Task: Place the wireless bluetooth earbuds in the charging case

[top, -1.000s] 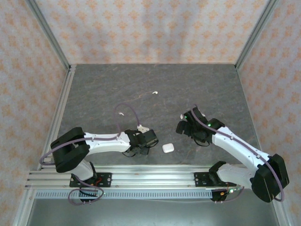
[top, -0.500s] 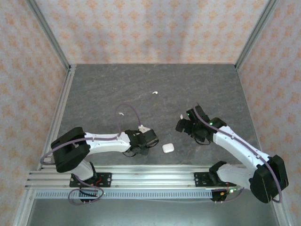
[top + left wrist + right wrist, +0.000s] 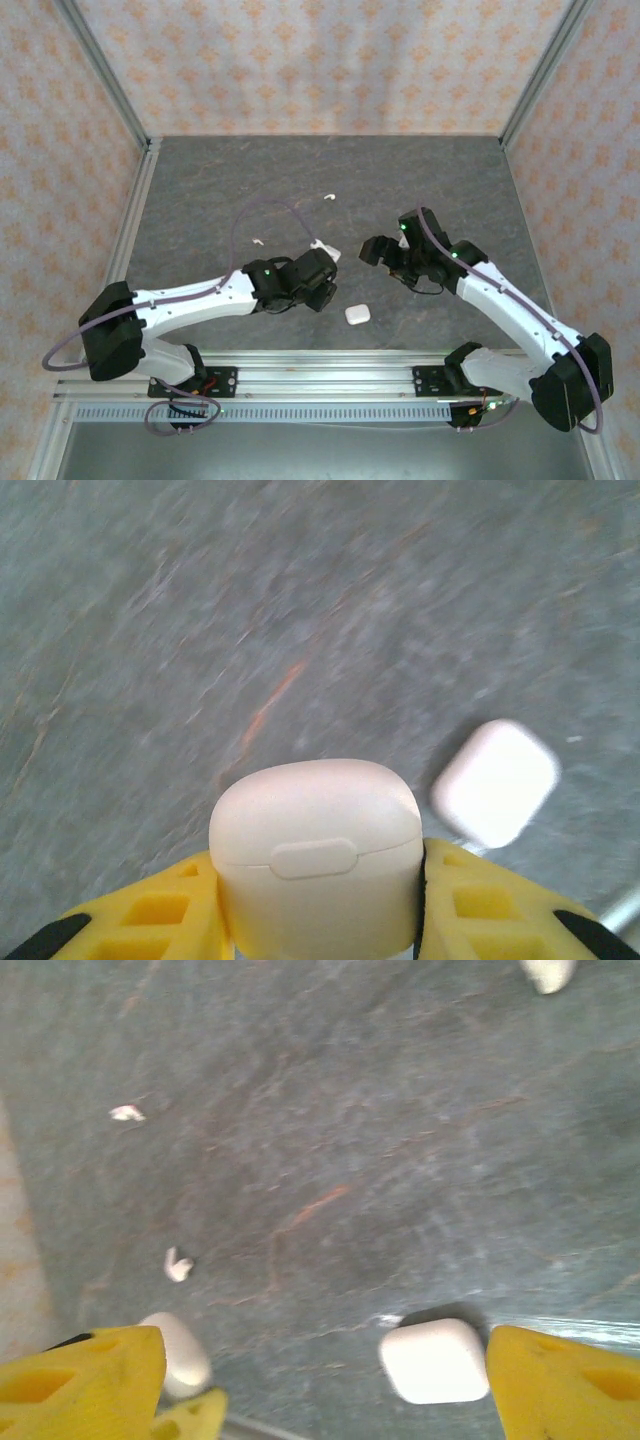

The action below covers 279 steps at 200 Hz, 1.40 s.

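Note:
My left gripper is shut on a white charging case, lid closed, held off the table; from above the case is hidden by the gripper. A second white case lies flat on the table, also seen at lower right in the left wrist view. My right gripper is open above the table, the lying case just inside its right finger. Tiny white earbuds lie on the table: one far centre, one to the left, and two in the right wrist view.
The dark stone-pattern table is bounded by metal frame posts and patterned walls. A small white piece lies at the top edge of the right wrist view. The two grippers are close together near the table's middle front.
The left arm has stretched forward and right, carrying its case up off the table. The right gripper has shifted left and a little farther out, toward the left gripper.

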Motion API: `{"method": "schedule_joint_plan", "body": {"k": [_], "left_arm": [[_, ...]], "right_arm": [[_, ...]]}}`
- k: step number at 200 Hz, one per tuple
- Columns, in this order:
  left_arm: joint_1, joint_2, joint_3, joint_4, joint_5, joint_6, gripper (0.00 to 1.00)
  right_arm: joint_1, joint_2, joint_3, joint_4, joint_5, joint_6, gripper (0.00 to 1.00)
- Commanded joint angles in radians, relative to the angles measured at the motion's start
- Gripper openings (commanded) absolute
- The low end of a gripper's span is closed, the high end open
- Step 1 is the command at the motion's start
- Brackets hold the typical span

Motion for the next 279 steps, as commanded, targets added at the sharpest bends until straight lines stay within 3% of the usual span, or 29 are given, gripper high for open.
{"method": "schedule_joint_plan", "body": {"k": [1,41,89,138,184,213,279], "left_arm": [[0.009,-0.028,0.051,0.059,0.103,0.146,0.27],[0.031,-0.047,0.112,0.071,0.213,0.208,0.25],[0.061,-0.085,0.108,0.098,0.236,0.236,0.26],[0.087,-0.064,0.126,0.106,0.295,0.241,0.26],[0.088,-0.064,0.141,0.105,0.311,0.249,0.26],[0.088,-0.067,0.147,0.089,0.307,0.259,0.27],[0.090,-0.073,0.152,0.066,0.293,0.265,0.30]], "right_arm": [[-0.003,-0.036,0.038,0.033,-0.091,0.004,0.82],[-0.002,-0.027,0.045,0.087,-0.199,0.015,0.81],[-0.002,0.003,0.053,0.094,-0.268,0.009,0.71],[0.007,-0.010,0.063,0.108,-0.335,-0.043,0.76],[0.007,-0.002,0.067,0.102,-0.385,-0.080,0.74],[0.008,0.018,0.086,0.086,-0.410,-0.111,0.61],[0.009,0.038,0.140,-0.017,-0.413,-0.230,0.20]]}}
